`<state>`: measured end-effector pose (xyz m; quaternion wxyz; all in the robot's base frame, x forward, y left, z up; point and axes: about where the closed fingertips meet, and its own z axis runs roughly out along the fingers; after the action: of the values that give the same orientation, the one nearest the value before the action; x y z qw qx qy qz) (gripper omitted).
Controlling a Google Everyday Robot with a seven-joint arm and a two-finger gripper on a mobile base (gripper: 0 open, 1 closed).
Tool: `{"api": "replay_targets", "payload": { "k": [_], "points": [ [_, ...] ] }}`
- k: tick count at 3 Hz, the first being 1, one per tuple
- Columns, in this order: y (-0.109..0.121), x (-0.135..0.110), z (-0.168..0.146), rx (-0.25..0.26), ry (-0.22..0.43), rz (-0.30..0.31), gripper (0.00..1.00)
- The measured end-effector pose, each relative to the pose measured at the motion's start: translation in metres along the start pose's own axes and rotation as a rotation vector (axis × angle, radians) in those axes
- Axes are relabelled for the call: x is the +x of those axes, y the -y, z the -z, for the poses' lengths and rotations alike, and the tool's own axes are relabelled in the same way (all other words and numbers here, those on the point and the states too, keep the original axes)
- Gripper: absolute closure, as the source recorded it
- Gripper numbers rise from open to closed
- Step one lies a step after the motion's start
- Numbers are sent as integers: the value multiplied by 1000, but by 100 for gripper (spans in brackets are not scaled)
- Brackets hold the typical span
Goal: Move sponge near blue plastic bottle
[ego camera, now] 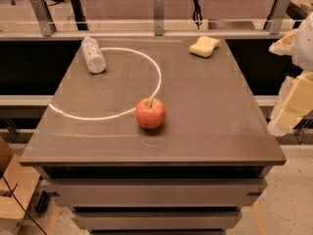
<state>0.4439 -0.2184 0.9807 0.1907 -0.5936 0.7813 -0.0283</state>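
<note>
Sponge (204, 46) lies flat at the far right of the table (220, 136), near the back edge, free of any grasp

Blue plastic bottle (93, 54) lies on its side at the far left, well apart from the sponge, with bare top between them

Gripper (292, 89) hangs off the table's right side, level with the middle of that edge and touching nothing; it is fully open

Step in hand, as we judge it: the reach to the sponge, not yet made. We would come in from above and press low enough to catch the soft block by its sides. For the carry we would cross along the back of the table and set it down just beside the bottle without nudging it, since a lying cylinder will likely roll

Apple (150, 113) stands toward the front, on the pale ring (157, 75), clear of that back route

Count: one sponge, one bottle, one apple, one ring, one gripper, one table
</note>
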Motion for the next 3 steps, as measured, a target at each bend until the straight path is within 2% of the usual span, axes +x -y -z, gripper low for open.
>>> {"api": "replay_targets", "payload": {
  "k": [1, 2, 3],
  "points": [
    [15, -10, -7, 43, 116, -1, 0],
    [45, -27, -16, 75, 261, -39, 0],
    [46, -31, -18, 70, 276, -42, 0]
  ]
}}
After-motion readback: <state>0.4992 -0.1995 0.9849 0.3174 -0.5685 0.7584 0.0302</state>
